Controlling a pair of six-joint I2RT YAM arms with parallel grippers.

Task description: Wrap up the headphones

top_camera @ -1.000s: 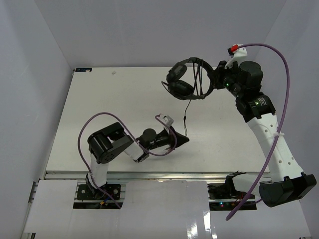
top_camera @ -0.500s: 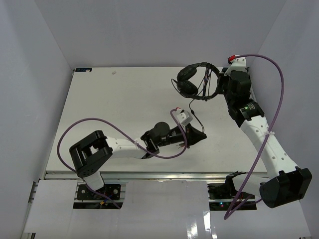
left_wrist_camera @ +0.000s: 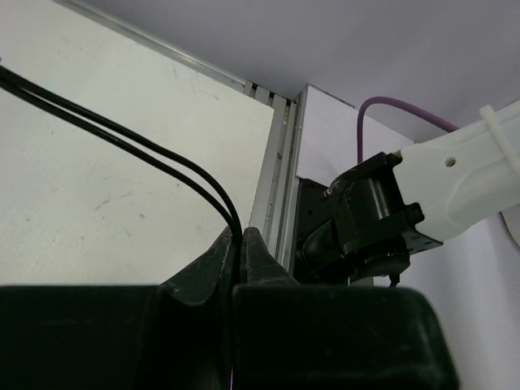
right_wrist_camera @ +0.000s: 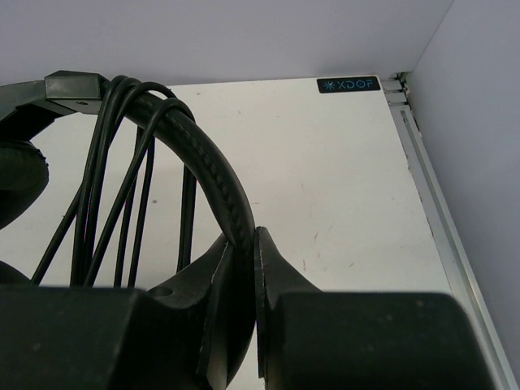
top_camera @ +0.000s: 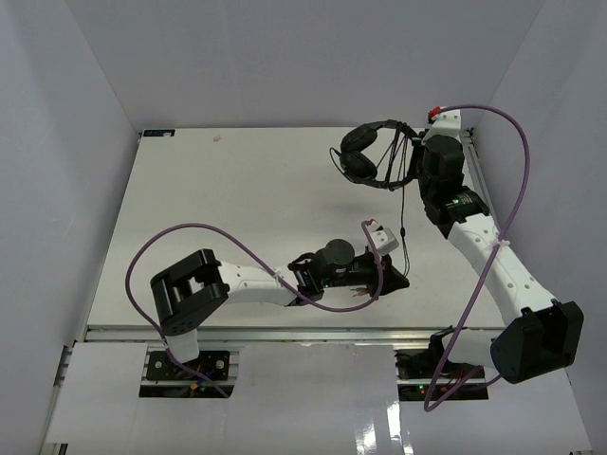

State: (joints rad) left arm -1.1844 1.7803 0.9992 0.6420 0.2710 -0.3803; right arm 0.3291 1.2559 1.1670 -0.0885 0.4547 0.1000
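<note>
Over the far right corner of the surface (top_camera: pixel 237 209), the headphones (top_camera: pixel 373 152) are held up with both earcups pointing left. Their thin headband (right_wrist_camera: pixel 207 183) is pinched between the closed fingers of the right hand (right_wrist_camera: pixel 241 256). Several turns of the black cord (right_wrist_camera: pixel 110 187) lie wound across the headband just beside that grip. From the headphones the cord drops in a straight line toward the near edge. There the left hand (top_camera: pixel 394 281) is clamped tight on it, well above the surface. The left wrist view shows two strands running side by side into the closed fingertips. A purple cable (top_camera: pixel 171 235) loops above the left arm.
</note>
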